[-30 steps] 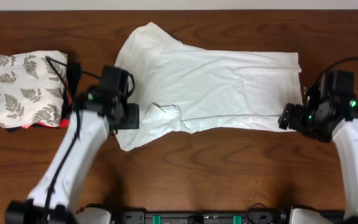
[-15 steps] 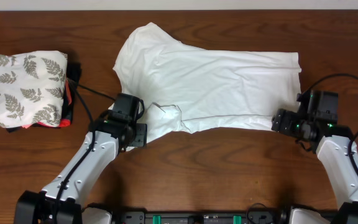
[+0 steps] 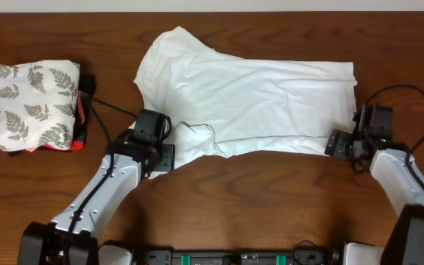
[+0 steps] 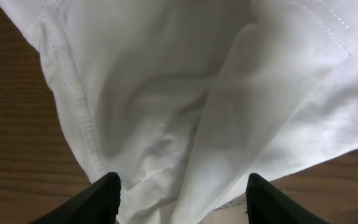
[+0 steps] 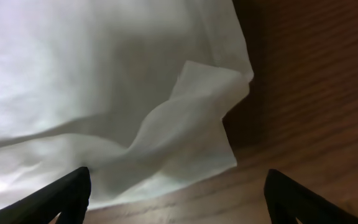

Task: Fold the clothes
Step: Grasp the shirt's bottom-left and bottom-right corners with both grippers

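Observation:
The white T-shirt (image 3: pixel 256 96) lies spread across the middle of the wooden table, with a rumpled flap at its near left. My left gripper (image 3: pixel 165 157) sits low at that near-left edge. In the left wrist view its jaws stand open, and a hemmed fold of the shirt (image 4: pixel 166 93) runs into the gap of the gripper (image 4: pixel 182 200). My right gripper (image 3: pixel 335 143) is at the shirt's near right corner. The right wrist view shows the curled corner (image 5: pixel 197 118) just ahead of the open gripper (image 5: pixel 179 199), with bare wood between the fingers.
A folded white cloth with a grey fern pattern (image 3: pixel 32 103) rests on red and black garments (image 3: pixel 80 126) at the far left. Black cables (image 3: pixel 109 107) trail from the left arm towards that pile. Bare wood (image 3: pixel 271 199) runs along the near side.
The left gripper has dropped towards the near-left edge of the shirt. The right gripper has come down to the near right corner. The shirt has barely shifted.

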You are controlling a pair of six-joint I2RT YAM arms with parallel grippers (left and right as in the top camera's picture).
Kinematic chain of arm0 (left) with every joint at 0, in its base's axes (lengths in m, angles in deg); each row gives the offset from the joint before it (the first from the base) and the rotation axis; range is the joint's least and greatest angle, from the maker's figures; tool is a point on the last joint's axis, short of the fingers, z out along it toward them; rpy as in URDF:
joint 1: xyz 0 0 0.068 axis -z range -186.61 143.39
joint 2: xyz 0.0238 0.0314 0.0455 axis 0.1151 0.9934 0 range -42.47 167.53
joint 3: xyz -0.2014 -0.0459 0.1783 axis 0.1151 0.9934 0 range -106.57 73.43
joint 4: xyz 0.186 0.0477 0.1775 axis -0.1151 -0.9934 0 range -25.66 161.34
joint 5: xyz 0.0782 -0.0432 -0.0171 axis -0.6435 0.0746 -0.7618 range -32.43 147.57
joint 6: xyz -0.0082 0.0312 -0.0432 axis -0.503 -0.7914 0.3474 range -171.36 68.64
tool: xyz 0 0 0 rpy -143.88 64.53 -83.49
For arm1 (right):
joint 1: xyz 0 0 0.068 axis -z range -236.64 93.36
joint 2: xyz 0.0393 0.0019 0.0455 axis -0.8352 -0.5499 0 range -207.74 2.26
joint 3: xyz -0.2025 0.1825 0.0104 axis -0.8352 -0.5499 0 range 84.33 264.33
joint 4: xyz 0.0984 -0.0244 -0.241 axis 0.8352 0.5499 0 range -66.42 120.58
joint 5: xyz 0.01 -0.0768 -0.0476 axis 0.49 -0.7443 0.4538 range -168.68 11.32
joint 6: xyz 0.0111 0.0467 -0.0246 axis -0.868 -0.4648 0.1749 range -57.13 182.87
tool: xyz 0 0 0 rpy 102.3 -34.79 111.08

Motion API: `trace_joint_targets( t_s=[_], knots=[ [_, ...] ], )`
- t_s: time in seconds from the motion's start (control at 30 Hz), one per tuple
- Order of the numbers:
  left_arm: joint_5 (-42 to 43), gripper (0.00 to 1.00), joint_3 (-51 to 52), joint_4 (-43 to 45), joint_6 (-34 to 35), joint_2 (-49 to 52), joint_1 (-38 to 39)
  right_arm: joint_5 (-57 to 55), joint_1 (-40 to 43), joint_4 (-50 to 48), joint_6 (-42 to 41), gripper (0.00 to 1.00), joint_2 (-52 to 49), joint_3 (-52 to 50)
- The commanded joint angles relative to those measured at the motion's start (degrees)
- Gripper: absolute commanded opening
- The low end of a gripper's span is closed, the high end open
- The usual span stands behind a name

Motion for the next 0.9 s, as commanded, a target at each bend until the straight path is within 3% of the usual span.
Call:
trace_joint_targets(
  t_s=[0.0, 0.13, 0.47, 0.87],
  knots=[
    [-0.63, 0.65, -0.15, 0.02, -0.74, 0.55, 0.13, -1.31, 0.07, -0.63, 1.07, 0.88, -2.82, -0.26],
    [-0.63, 0.65, -0.15, 0.02, -0.74, 0.55, 0.13, 1.20, 0.15, -1.95, 3.54, 0.87, -5.53, -0.26],
    [-0.61, 0.65, -0.15, 0.02, -0.72, 0.55, 0.13, 2.43, 0.70, -1.66, 4.24, 0.72, -5.92, -0.24],
    [-0.61, 0.65, -0.15, 0.04, -0.72, 0.55, 0.13, -0.48, 4.48, -3.02, 4.22, 0.80, -5.64, 0.57]
  ],
)
